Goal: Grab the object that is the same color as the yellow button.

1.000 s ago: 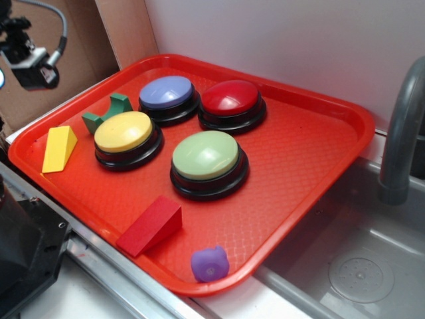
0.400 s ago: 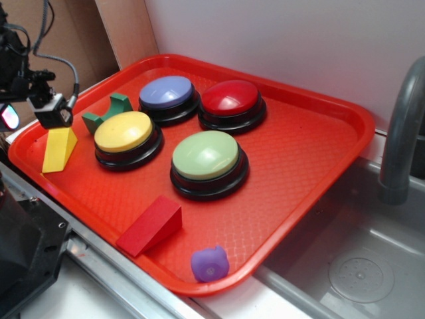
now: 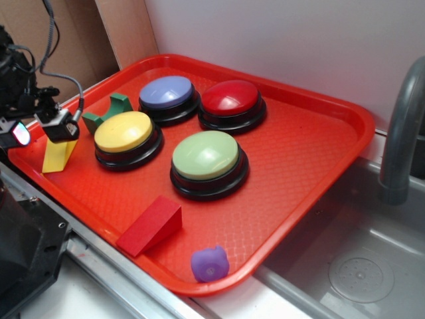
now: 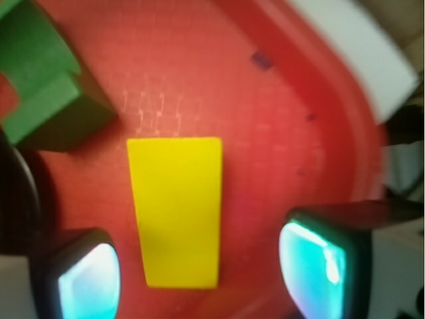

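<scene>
Wrist view alone: yellow wedge [image 4: 176, 212] between parted fingers [image 4: 89, 279].

The red tray [image 3: 312, 153] looks like hard plastic with a fine waffle texture and a smooth rim. The yellow wedge block [image 4: 176, 209] is smooth and matt, as is the red wedge [image 3: 151, 224]. The yellow button [image 3: 124, 131] has a slightly glossy plastic dome on a shiny black base. The sink [image 3: 362, 266] looks like dull grey plastic.
</scene>
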